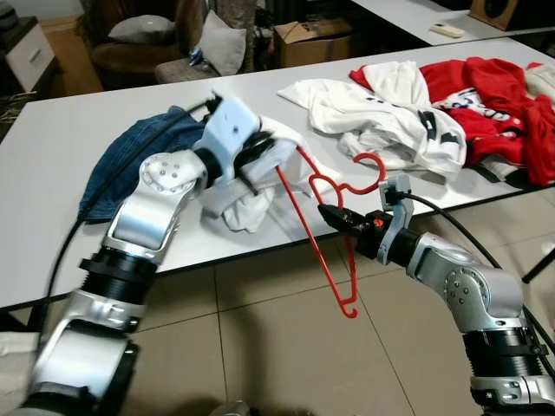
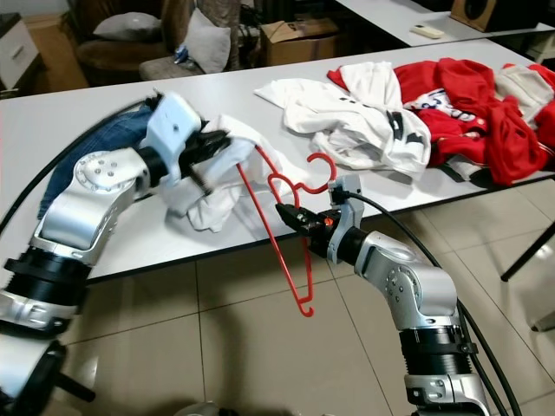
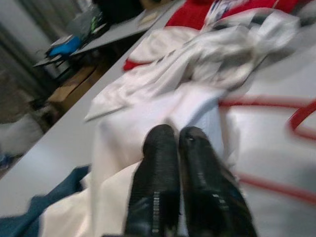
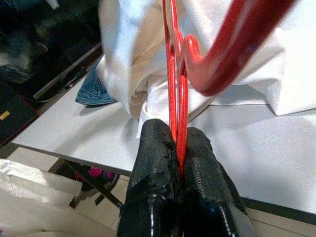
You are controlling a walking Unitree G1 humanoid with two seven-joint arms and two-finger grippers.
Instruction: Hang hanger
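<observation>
— Red plastic is seen at the table's front edge; what is it?

— A red hanger [image 1: 334, 234] is held there, tilted, with its hook [image 1: 371, 173] up over the white table [image 1: 78, 130] and its lower end hanging down past the edge above the tiled floor [image 1: 286, 347]. It is pinched near the neck by the right gripper [image 1: 328, 213], whose fingers [image 4: 197, 163] are closed tight on the thin red bars, as is shown in the right wrist view.

— And the other arm?

— The left gripper [image 1: 258, 154] is placed over a white shirt [image 1: 247, 195] at the table edge. Its fingers [image 3: 158, 168] are pressed together, and cloth seems to be caught between them, though the left wrist view is blurred. One arm of the hanger is reached up into that shirt, just beside the left gripper.

— What else is laid on the table?

— A pair of blue jeans [image 1: 139, 152] is spread behind the left arm. More white clothes [image 1: 381, 117] and red clothes [image 1: 494, 113] are heaped well apart, toward the right end.
</observation>
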